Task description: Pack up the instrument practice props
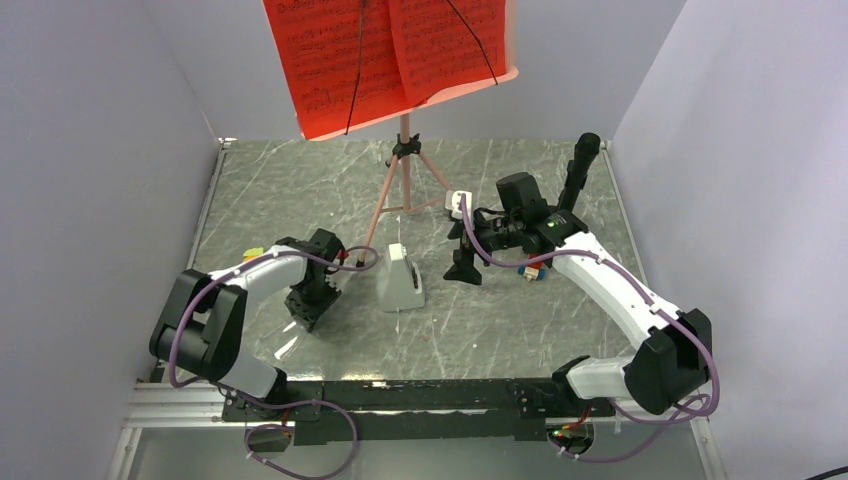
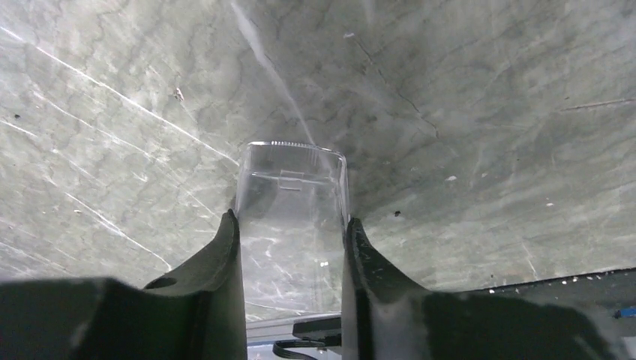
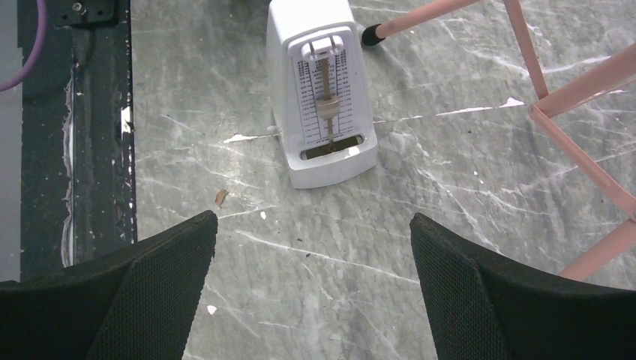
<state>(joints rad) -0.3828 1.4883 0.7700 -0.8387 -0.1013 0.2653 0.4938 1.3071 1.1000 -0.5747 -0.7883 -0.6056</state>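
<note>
The pink music stand (image 1: 404, 175) stands on its tripod at the back middle, holding red sheet-music pages (image 1: 385, 55). Its legs show at the right of the right wrist view (image 3: 574, 131). The white wedge metronome (image 1: 399, 280) stands on the table in front of the stand, with its pendulum face uncovered (image 3: 324, 97). My left gripper (image 1: 312, 298) is left of the metronome, pointing down at the table. It is shut on a clear plastic cover (image 2: 292, 199), held between its fingertips (image 2: 291, 225). My right gripper (image 1: 465, 262) is open and empty, right of the metronome (image 3: 313, 221).
Small multicoloured toy blocks (image 1: 531, 272) lie under the right arm. Another coloured block (image 1: 252, 254) sits behind the left arm. Grey walls close in the table on the left, back and right. The black base rail (image 3: 75, 150) runs along the near edge.
</note>
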